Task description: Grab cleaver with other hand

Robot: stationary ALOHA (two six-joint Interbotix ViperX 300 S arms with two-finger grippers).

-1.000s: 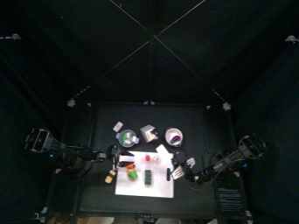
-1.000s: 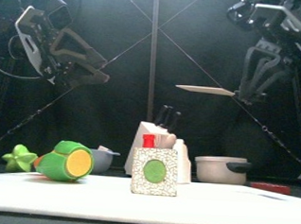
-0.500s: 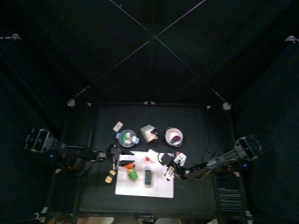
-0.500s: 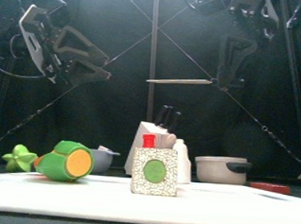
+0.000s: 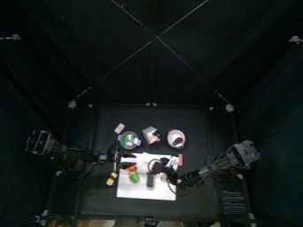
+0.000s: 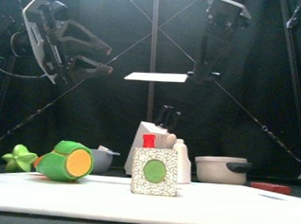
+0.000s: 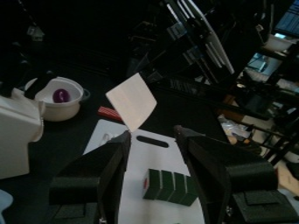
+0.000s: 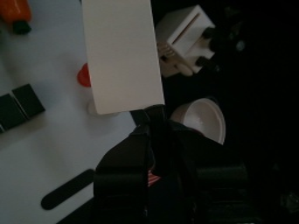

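Front view: right gripper [image 6: 201, 73] pinches the cleaver [image 6: 156, 76] by its handle, blade flat, high above the block [image 6: 155, 165]. It has carried the blade leftward toward the left gripper [image 6: 103, 60], whose 2 jaws stand spread. Handover looks imminent.

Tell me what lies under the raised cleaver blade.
Under the flat white cleaver blade, held by the right gripper, lies the white cutting mat. A small red piece shows at the blade's edge; whatever lies directly beneath is covered.
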